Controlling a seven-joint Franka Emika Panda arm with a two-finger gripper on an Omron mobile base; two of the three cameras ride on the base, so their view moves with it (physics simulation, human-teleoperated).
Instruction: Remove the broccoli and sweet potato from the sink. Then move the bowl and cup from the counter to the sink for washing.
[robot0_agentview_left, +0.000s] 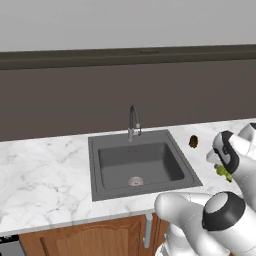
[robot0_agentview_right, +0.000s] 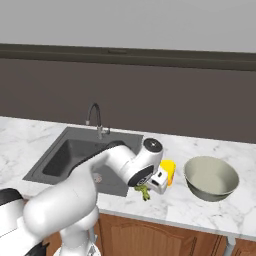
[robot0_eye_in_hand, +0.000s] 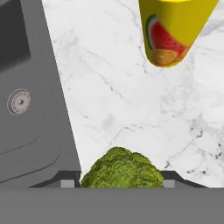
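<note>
End effector (robot0_agentview_right: 145, 190) grips the broccoli (robot0_eye_in_hand: 122, 168), held above the tabletop (robot0_eye_in_hand: 122, 87) beside the sink (robot0_agentview_left: 140, 165); bare marble lies straight below, the cup (robot0_eye_in_hand: 173, 30) at 1 o'clock in the hand view.

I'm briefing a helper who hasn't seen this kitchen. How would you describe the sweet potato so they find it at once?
Start at the dark grey sink set in the white marble counter. Look just past its right rear corner, on the marble near the wall. The sweet potato is the small dark brown oval lump there, unlike the lumpy green broccoli nearer the front.
</note>
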